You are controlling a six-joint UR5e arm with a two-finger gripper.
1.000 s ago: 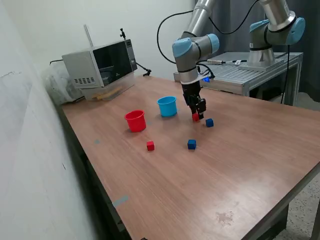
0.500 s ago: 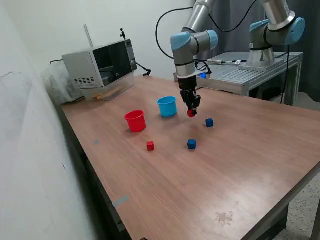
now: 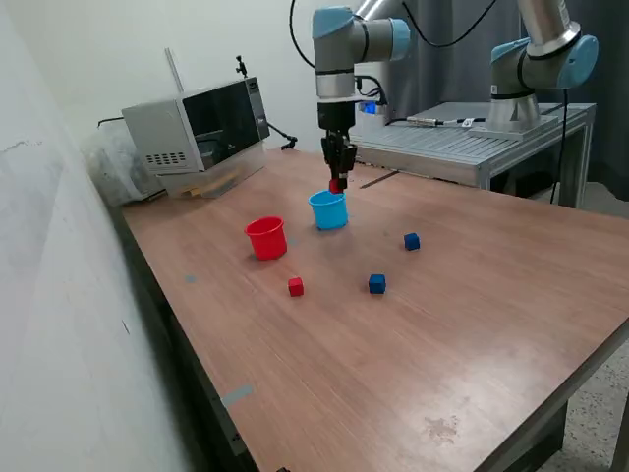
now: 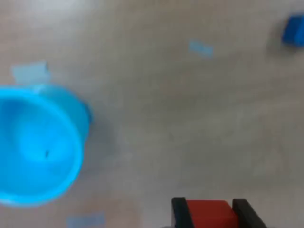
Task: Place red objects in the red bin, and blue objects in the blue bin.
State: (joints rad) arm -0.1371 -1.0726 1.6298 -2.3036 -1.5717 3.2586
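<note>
The gripper (image 3: 337, 183) is clenched on a red cube (image 4: 209, 213), which sits between its two black fingers (image 4: 179, 212). It hangs above the wooden table (image 3: 472, 324), near the light blue cup (image 3: 328, 209). The red cup (image 3: 266, 238) stands just beside the blue one, on the exterior view's left. A second red cube (image 3: 296, 286) and two dark blue cubes (image 3: 377, 284) (image 3: 411, 241) lie on the table, apart from both cups.

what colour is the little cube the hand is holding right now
Red. The cube shows best in the wrist view, pinched between the hand's two black fingers.
</note>
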